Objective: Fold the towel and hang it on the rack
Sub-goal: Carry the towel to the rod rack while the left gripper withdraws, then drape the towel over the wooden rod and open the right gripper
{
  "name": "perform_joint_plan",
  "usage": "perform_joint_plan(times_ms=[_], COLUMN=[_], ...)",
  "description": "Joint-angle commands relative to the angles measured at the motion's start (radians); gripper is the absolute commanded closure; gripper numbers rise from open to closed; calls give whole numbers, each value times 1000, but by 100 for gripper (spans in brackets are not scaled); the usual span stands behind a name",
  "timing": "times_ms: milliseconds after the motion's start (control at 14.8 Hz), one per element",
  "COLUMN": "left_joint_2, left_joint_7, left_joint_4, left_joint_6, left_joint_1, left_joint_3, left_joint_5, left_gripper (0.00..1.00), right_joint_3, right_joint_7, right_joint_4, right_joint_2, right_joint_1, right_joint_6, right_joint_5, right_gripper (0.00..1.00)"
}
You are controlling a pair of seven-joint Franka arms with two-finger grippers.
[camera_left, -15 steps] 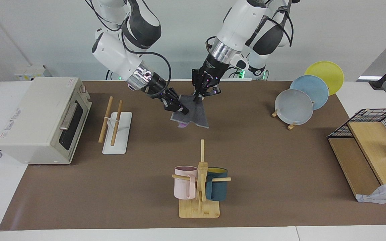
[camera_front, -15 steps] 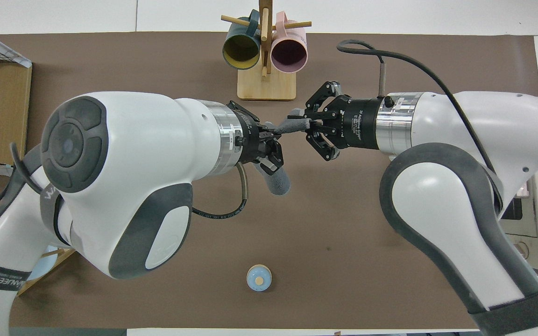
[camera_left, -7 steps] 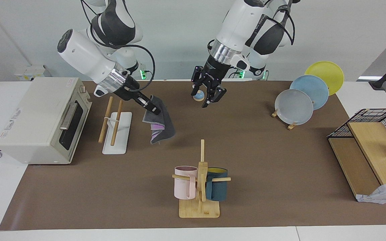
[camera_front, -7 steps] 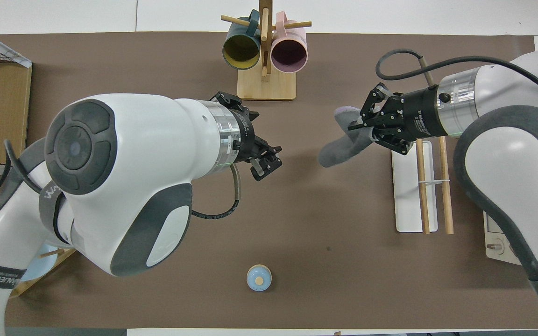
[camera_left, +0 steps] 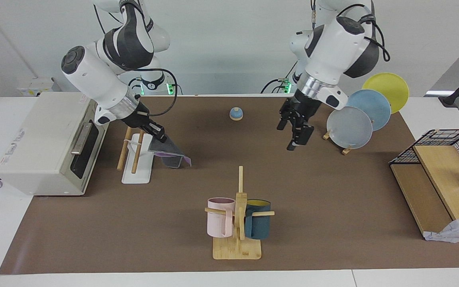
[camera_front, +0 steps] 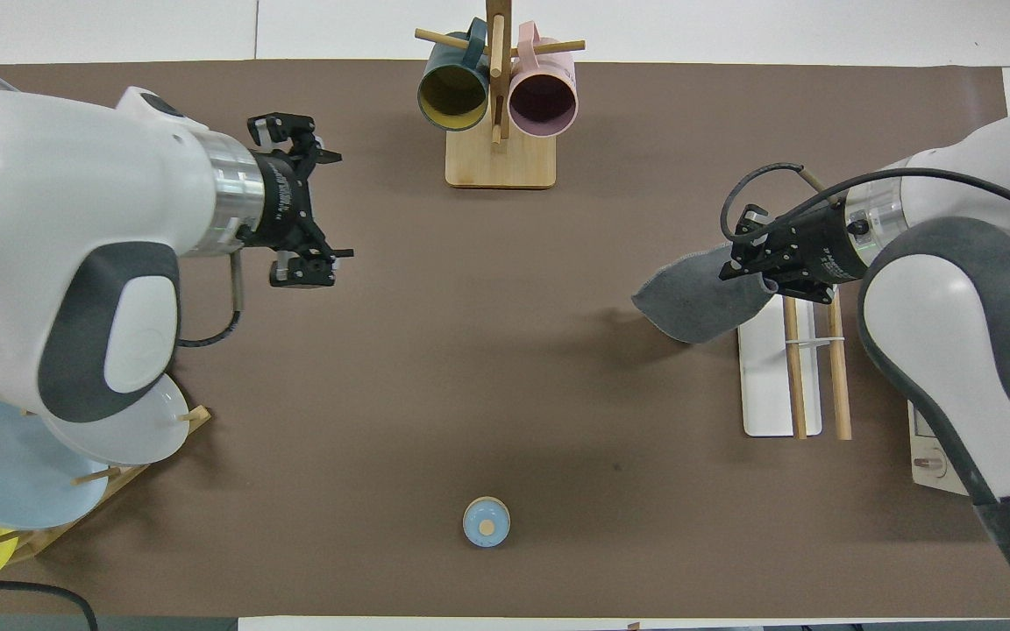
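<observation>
The right end effector (camera_left: 158,133) is pinching the folded towel (camera_left: 169,153) by one edge, its fingertips pressed together on the cloth just beside the rack (camera_left: 136,151). The towel hangs below and to the side of this end effector, dark grey face outward with a sliver of purple showing at the lower corner, and its free end appears to sag toward the tabletop (camera_left: 229,179) next to the rack's white base; whether it touches cannot be told. The two wooden rods of the rack are bare. The left end effector (camera_left: 296,131) hovers with fingers spread and nothing between them, over open tabletop beside the plate stand (camera_left: 351,127), well apart from the towel. Judged from this arrangement, the folding stage looks complete and the cloth has reached the rack, while draping it over a rod and releasing it remain. A mug tree (camera_left: 238,215) and a small blue knob-topped object (camera_left: 236,114) stand clear of the working end effector.
</observation>
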Motion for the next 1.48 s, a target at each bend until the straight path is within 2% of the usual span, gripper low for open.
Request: perform_joint_plan(times_ms=[0, 269, 337, 471, 673, 808, 1010, 1279, 1414], left_joint_2=[-47, -55, -55, -59, -50, -41, -47, -88, -125], left_joint_7=[299, 741, 833, 1012, 1276, 1402, 1551, 1674, 1705], left_joint_4=[-67, -76, -76, -70, -26, 21, 34, 65, 53], left_joint_6=[-40, -123, -135, -169, -250, -318, -387, -505, -537], left_joint_1=[99, 212, 229, 248, 252, 248, 223, 14, -16], left_joint_3=[-6, -5, -5, 2, 28, 32, 43, 265, 298], left_joint_5=[-13, -12, -12, -9, 16, 100, 178, 209, 209], left_gripper=[0, 0, 0, 0, 0, 0, 0, 0, 0], right_joint_3=[7, 7, 7, 7, 5, 5, 5, 5, 5], right_joint_7=[-102, -266, -310, -338, -389, -427, -496, -542, -550], right_joint_4=[-65, -142, -140, -121, -114, -114, -114, -125, -131], right_joint_2=[-44, -74, -74, -68, -68, -68, -71, -74, -76], right_joint_1=[-61, -142, -146, -149, -191, -214, -216, -254, -257], right_joint_6=[13, 44, 41, 30, 1, -14, -22, -22, -20], right_joint_5=[-23, -45, -84, -189, -204, -224, -298, -307, -322], right_gripper=[100, 100, 100, 100, 100, 100, 100, 100, 100])
